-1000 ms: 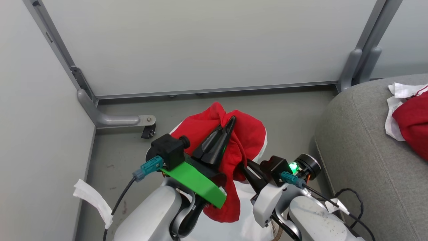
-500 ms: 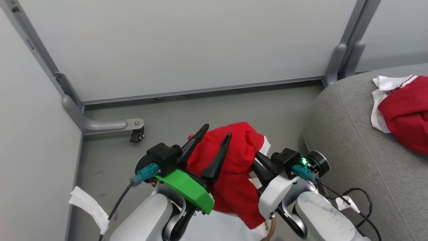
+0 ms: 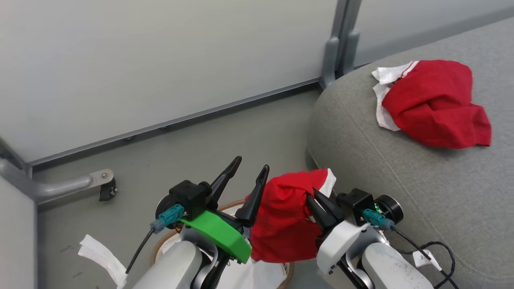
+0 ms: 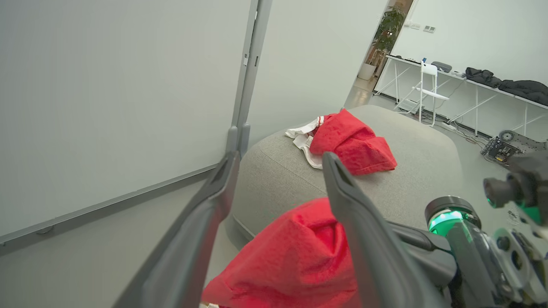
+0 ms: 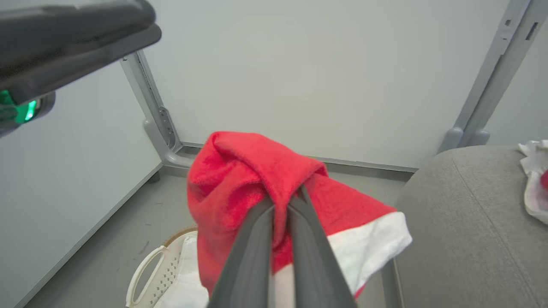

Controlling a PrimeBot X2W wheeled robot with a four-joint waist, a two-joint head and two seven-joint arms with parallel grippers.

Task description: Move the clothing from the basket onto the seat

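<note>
Seat (image 3: pixel 401 188) held one red top (image 3: pixel 433 104); beside it, right gripper (image 3: pixel 312 197) clamped a second top (image 3: pixel 281 224), left gripper (image 3: pixel 253 162) splayed, seemingly empty.

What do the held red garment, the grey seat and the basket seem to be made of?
Held garment: soft fabric, matte and slightly fuzzy, folding limply. Seat: grey woven upholstery, matte, with a stitched seam. Basket: probably woven white cotton rope, with a brown rim.

The light is bright, soft and even, without glare on the pale walls (image 3: pixel 160 60). Shadows are weak; a faint one lies under the clothing (image 3: pixel 435 102) on the seat (image 3: pixel 381 168) beyond the jaws. In the wrist views the jaws are blurred, being very close.
</note>
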